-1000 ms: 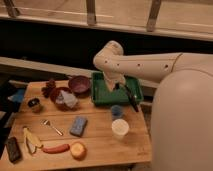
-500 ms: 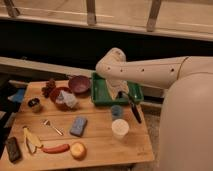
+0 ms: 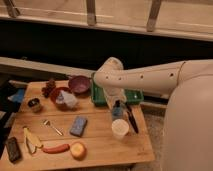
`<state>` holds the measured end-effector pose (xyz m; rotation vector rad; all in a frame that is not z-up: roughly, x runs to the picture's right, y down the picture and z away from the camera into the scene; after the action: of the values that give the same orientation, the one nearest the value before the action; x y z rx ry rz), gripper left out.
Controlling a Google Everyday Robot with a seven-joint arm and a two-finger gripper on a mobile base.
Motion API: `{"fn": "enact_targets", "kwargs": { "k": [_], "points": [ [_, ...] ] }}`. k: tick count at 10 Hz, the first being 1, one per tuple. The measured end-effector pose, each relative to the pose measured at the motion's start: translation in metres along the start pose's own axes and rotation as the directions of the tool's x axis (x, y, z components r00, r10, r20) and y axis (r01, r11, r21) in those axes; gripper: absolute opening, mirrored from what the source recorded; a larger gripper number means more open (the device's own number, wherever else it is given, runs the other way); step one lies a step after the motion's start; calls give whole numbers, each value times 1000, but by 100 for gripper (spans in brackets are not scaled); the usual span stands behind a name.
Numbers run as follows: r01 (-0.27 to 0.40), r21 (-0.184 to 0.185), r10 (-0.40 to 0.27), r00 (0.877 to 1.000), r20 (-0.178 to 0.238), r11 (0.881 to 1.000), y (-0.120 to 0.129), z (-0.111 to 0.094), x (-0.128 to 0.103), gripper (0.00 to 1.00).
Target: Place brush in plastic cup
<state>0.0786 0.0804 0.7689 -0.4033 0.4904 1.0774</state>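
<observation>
My arm reaches in from the right, and its gripper (image 3: 120,101) hangs over the front edge of the green tray (image 3: 134,95). It is shut on the top of the brush (image 3: 132,120). The long black brush slants down and to the right, its lower end just right of the white cup (image 3: 120,128). A small blue cup (image 3: 117,111) stands directly under the gripper, behind the white cup. The brush is outside both cups.
On the wooden table (image 3: 100,145) lie a blue sponge (image 3: 78,126), a fork (image 3: 51,126), a banana (image 3: 31,140), a red sausage-shaped item (image 3: 55,148), an orange (image 3: 78,150) and a black block (image 3: 12,148). Further back are a purple bowl (image 3: 79,84), a red bowl (image 3: 61,96), grapes (image 3: 49,87) and a small can (image 3: 34,104).
The arm has come down toward the table, carrying the brush lower until its tip hangs beside the white cup.
</observation>
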Motion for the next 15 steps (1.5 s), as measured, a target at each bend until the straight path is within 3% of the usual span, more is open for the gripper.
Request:
{"fn": "enact_targets", "kwargs": {
  "k": [10,11,15],
  "points": [
    [-49,-52,47,998,-34,997,12,30,12,1],
    [-51,-55,49,998,-37,997,12,33,12,6],
    [-53,-69,50,997,-52,996,14,41,9,46]
  ]
}}
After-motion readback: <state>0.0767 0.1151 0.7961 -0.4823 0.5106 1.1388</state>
